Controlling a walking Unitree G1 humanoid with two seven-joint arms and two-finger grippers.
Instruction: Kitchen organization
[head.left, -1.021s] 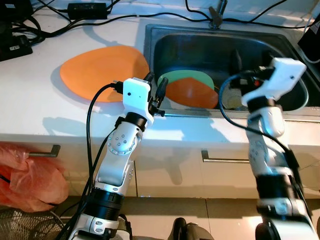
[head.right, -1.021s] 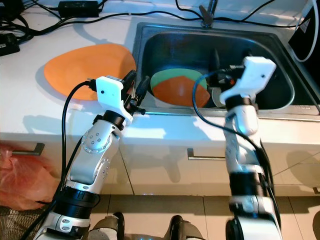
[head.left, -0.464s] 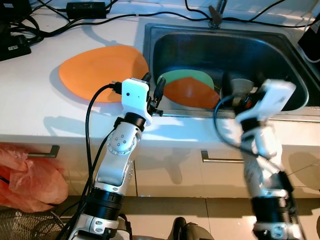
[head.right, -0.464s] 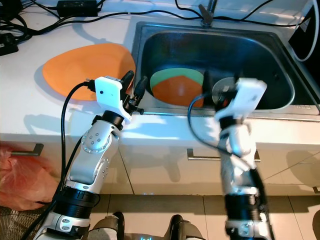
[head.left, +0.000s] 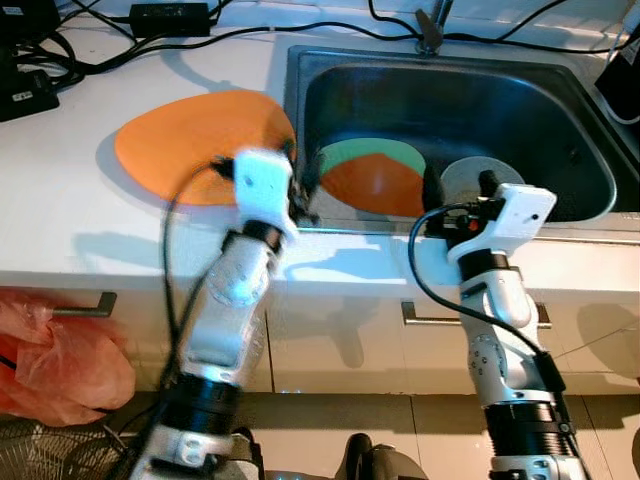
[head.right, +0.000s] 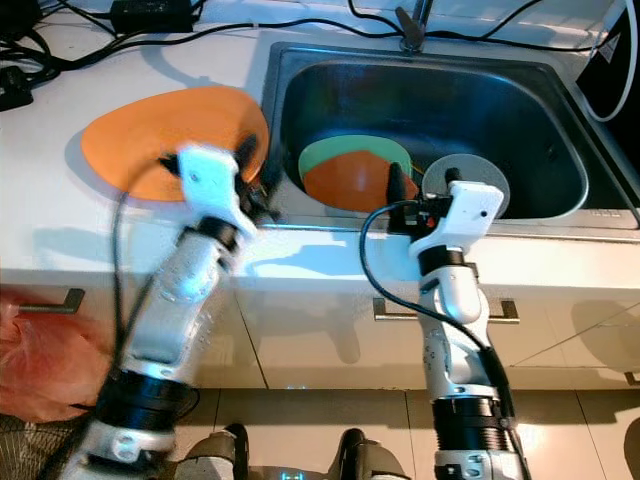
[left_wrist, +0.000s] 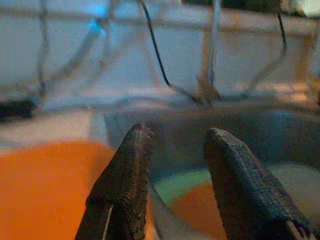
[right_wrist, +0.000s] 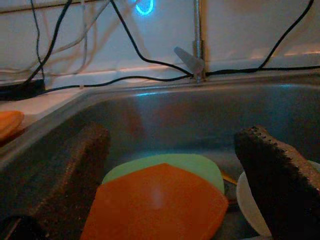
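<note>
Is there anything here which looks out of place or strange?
Yes: black cables trail across the white counter right behind the sink, near the tap. In the sink, an orange plate lies over a green one.

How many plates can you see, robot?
4. A big orange plate lies on the counter left of the sink. In the sink, a green plate sits under an orange plate, with a pale plate beside them. More could hide underneath.

text: none I can read | labels: none | brands, numbers, signs: none legible from my cameras
</note>
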